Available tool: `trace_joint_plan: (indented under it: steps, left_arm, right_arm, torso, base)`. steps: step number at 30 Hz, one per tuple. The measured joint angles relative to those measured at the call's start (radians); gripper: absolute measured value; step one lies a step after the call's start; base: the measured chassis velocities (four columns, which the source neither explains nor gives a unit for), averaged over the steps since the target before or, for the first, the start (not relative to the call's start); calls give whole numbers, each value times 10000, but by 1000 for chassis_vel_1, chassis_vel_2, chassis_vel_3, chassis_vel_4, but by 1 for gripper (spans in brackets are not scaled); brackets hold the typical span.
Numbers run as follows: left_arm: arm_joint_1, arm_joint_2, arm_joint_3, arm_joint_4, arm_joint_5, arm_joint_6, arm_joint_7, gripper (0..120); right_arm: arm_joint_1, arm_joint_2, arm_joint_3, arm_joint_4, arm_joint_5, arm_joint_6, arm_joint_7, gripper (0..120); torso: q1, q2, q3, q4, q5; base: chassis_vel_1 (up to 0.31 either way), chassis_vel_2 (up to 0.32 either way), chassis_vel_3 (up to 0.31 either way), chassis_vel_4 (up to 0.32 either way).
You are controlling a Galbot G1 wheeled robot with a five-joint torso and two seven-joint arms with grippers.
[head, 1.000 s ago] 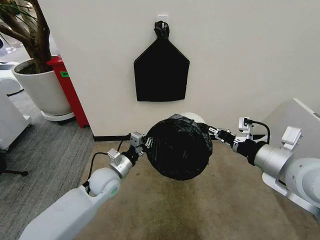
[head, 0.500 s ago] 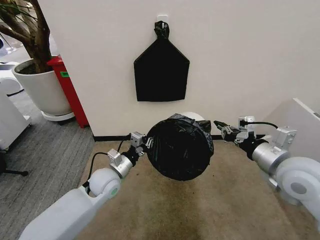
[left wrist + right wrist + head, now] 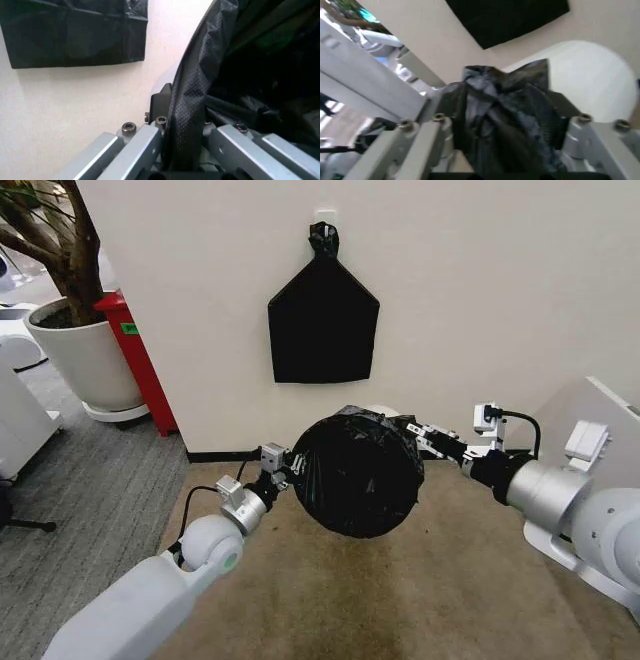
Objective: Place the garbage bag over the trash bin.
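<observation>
Right gripper [image 3: 418, 432] back at the bag's edge, having stood off to the right with jaws parted half a second ago; now partly open around a bunched fold of the garbage bag [image 3: 358, 472], the plastic standing up between the fingers in the right wrist view [image 3: 507, 123]. Left gripper [image 3: 285, 465] unmoved throughout, clamped on the opposite edge, the textured film running down between its jaws [image 3: 187, 123]. Bag mouth stretched round between the two grippers, hanging just in front of the wall, above the tan floor [image 3: 400, 600]. Trash bin [image 3: 385, 412] showing as a pale sliver right behind the top of the bag; its white wall looms close behind the plastic in the right wrist view [image 3: 590, 75] (rim not made out, so cannot tell whether the bag has cleared it). Judged: regrasp on the right would restore a two-sided hold, needed for drawing the mouth over the bin; covering looks under way, not finished. Flat black bundle [image 3: 322, 320] with knotted top hung on the wall above, untouched. Writing: none readable; small green tag on the red cabinet [image 3: 137, 355] illegible, no label seen on the bin.
</observation>
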Motion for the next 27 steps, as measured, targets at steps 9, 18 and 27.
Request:
trace_joint_plan:
  steps: [9, 18, 27]
  left_arm:
    - [-75, -4, 72, -12, 78, -2, 72, 0]
    - [-150, 42, 123, -65, 119, -84, 171, 0]
    - [-57, 71, 65, -211, 154, -226, 224, 0]
  right_arm:
    - [8, -44, -155, -46, -373, -143, 49, 76]
    - [144, -33, -310, -405, -238, -232, 339, 100]
    - [24, -40, -259, -754, -305, -329, 360, 100]
  torso:
    - [0, 0, 0, -2, 0]
    - [0, 0, 0, -1, 0]
    - [0, 0, -1, -1, 0]
  base:
    - [0, 0, 0, 0]
    - [0, 0, 0, 0]
    - [0, 0, 0, 0]
